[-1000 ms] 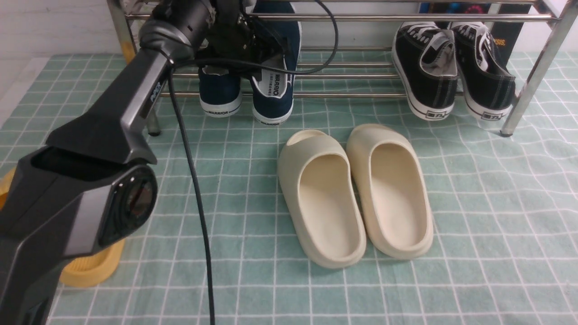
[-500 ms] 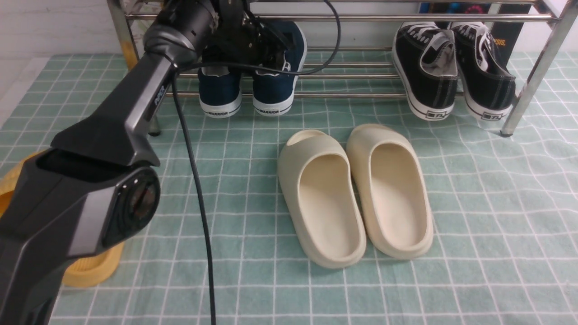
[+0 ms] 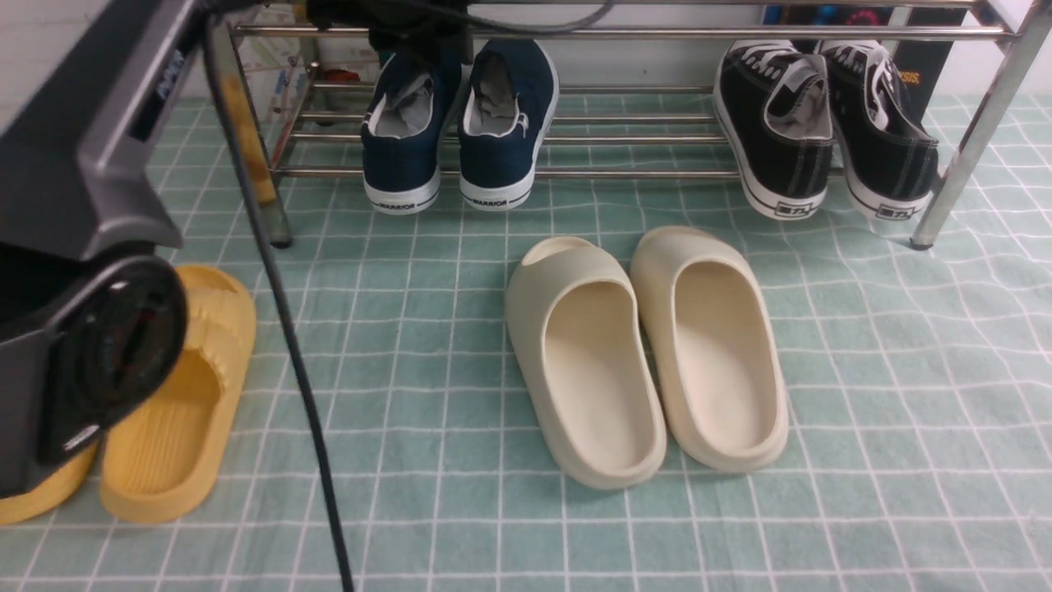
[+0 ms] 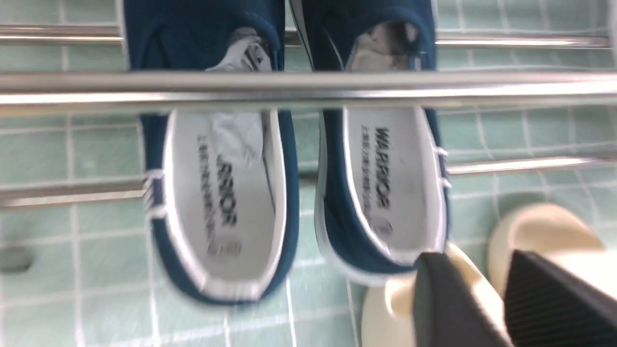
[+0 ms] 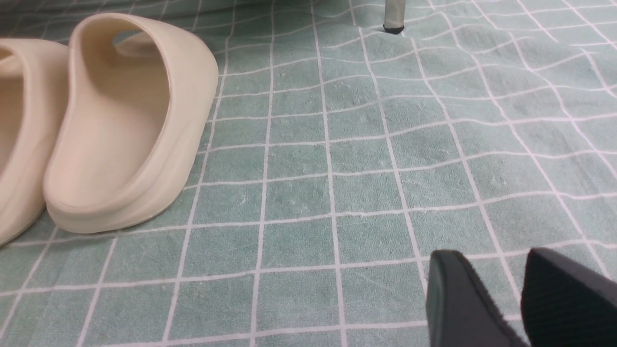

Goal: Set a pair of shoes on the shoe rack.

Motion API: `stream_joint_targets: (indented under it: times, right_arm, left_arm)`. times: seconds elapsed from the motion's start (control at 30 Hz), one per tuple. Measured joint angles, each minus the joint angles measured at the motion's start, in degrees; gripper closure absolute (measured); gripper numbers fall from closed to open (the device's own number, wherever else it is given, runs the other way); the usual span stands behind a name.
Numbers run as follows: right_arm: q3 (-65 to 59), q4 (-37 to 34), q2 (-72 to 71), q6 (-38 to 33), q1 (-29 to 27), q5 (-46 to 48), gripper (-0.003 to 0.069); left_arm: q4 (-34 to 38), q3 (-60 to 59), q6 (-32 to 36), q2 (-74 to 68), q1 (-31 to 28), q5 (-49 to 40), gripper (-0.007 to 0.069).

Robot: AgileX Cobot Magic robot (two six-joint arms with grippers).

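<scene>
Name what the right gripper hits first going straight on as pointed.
The right gripper would probably meet the green checked cloth first; the cream slide sits off to one side. Depth unclear.

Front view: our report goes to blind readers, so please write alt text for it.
Navy slip-on shoes sit side by side on the lower shelf of a chrome shoe rack, heels toward the camera, with black sneakers to their right. Cream slides and yellow slides lie on the green checked cloth in front; the robot's left arm looms at left.
</scene>
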State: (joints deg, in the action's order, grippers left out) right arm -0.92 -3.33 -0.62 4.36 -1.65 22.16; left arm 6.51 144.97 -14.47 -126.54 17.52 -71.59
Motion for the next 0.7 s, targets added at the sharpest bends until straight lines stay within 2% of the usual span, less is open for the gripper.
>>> stream_joint_targets:
  times: [0.1,0.17,0.3,0.43,0.47,0.5,0.6,0.7]
  right_arm:
    - [0.0,0.0,0.0,0.0,0.0,0.0,0.0419]
    - [0.0,0.0,0.0,0.0,0.0,0.0,0.0419]
    - [0.0,0.0,0.0,0.0,0.0,0.0,0.0419]
    - [0.0,0.0,0.0,0.0,0.0,0.0,0.0419]
    - [0.0,0.0,0.0,0.0,0.0,0.0,0.0419]
    - [0.0,0.0,0.0,0.0,0.0,0.0,0.0419]
    - [0.0,0.0,0.0,0.0,0.0,0.0,0.0419]
    - [0.0,0.0,0.0,0.0,0.0,0.0,0.0419]
  left_arm:
    - [-0.3,-11.4,1.9,10.7,0.0,0.0,0.058]
    - [-1.2,-20.4,3.9,17.9,0.0,0.0,0.0638]
    - [-3.5,-38.4,6.4,31.8,-0.1,0.2,0.0638]
    - [-5.1,-53.2,5.5,45.5,-1.6,6.5,0.0638]
    - [-5.7,-60.6,4.2,53.8,-2.6,11.8,0.0638]
    - [-5.7,-61.5,4.1,53.8,-2.6,12.5,0.0638]
    - [-6.1,-80.0,2.7,72.8,-3.0,25.8,0.0638]
    - [-6.0,-92.4,1.5,83.8,-3.1,33.7,0.0638]
